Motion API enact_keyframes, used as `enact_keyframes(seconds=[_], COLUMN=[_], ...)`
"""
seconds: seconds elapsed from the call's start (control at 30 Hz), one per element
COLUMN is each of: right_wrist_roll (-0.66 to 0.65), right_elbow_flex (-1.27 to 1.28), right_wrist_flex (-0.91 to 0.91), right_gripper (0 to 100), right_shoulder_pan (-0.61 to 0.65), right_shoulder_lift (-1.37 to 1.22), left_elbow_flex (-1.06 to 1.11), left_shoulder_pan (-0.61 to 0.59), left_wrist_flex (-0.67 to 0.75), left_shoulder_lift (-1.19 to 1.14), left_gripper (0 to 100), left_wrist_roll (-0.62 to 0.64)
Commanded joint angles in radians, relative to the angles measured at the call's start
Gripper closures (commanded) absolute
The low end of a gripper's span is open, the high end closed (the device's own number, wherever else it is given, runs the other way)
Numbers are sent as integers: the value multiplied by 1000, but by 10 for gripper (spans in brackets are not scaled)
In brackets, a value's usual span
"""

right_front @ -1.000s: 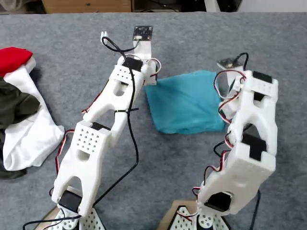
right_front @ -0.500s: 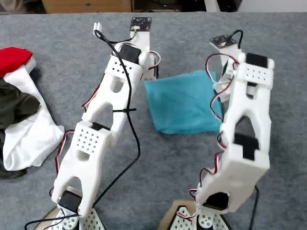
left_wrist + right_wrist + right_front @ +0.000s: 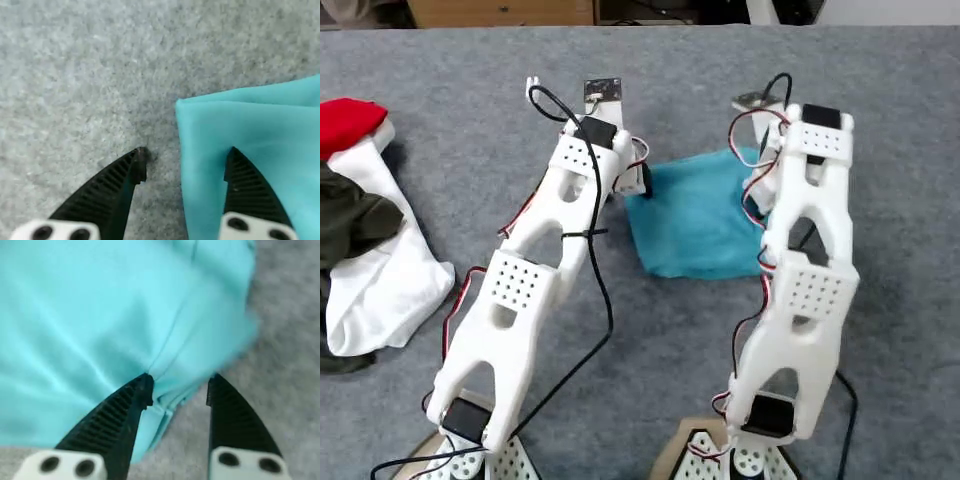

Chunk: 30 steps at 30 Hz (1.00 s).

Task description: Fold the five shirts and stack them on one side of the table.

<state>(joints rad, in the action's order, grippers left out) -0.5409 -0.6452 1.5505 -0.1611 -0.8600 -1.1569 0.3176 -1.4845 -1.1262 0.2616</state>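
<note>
Straddling opposite edges of the teal shirt (image 3: 695, 225) lying mid-fold on the grey surface (image 3: 880, 120), the left gripper (image 3: 186, 155) and right gripper (image 3: 180, 385) have fingers open and empty, so closing on both edges seems next.

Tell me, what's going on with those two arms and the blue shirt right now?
Left gripper open, straddling an edge of the teal shirt. Right gripper open over its other side. Other shirts heaped apart, not in the way.

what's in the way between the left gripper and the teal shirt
Nothing visible. The left gripper is open at the teal shirt corner, one finger over the cloth, the other over the table.
</note>
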Motion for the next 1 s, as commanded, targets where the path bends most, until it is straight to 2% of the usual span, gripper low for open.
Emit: enact_keyframes(seconds=[0.0,0.17,0.27,0.43,0.57,0.73,0.97], right_wrist_roll=[11,11,11,11,11,11,43], right_elbow_flex=[-84,-153,-166,-170,-171,-196,-188], right_wrist_flex=[12,46,51,51,54,135,212], right_gripper=[819,952,989,994,994,994,994], right_shoulder_pan=[7,8,16,18,10,-16,-130], right_shoulder_lift=[-70,-104,-111,-108,-94,-4,160], left_elbow_flex=[-34,-34,-34,-34,-52,-207,-428], left_shoulder_pan=[9,14,40,77,81,97,144], left_wrist_flex=[21,28,57,74,69,-3,-107], left_shoulder_lift=[1,1,-4,-2,5,5,5], left_gripper=[757,915,987,982,982,982,982], left_wrist_roll=[9,9,9,11,84,103,135])
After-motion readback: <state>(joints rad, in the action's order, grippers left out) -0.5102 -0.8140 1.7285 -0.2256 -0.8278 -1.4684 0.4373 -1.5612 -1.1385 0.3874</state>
